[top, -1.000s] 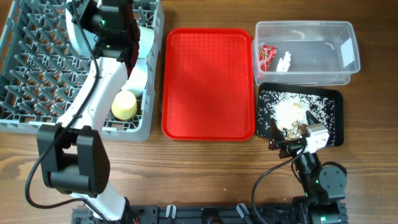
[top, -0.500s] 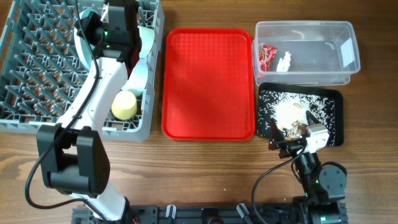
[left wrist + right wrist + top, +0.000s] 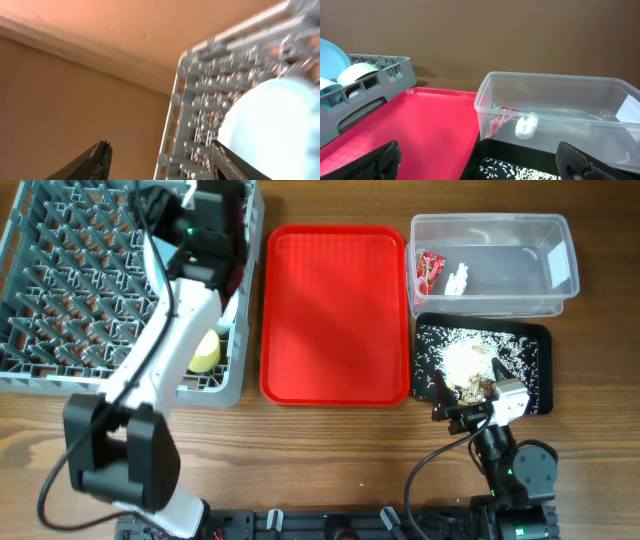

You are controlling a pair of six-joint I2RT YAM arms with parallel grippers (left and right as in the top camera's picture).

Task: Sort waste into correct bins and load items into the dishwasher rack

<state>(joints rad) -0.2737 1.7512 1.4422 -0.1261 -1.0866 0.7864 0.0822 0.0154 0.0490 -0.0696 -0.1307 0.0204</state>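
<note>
My left gripper (image 3: 218,225) hangs over the right-hand edge of the grey dishwasher rack (image 3: 60,290). In the left wrist view its jaws (image 3: 160,145) are open with nothing between them. A blurred pale blue dish (image 3: 275,125) sits in the rack just right of them. The yellow cup (image 3: 207,352) lies in the rack, half hidden by the arm. The clear tub (image 3: 520,240) holds the red wrapper (image 3: 430,270) and white bits (image 3: 458,278). Rice crumbs (image 3: 470,360) lie in the black tray (image 3: 545,335). My right gripper (image 3: 450,408) is open at that tray's front edge.
The large red tray (image 3: 335,310) lies between the rack and the two bins. The right wrist view shows a pale blue plate (image 3: 330,50) and a bowl (image 3: 360,72) standing in the rack's near corner. Bare wood table runs along the front.
My left arm has swung right along the rack's right side and its jaws have parted. The right arm has not moved.
</note>
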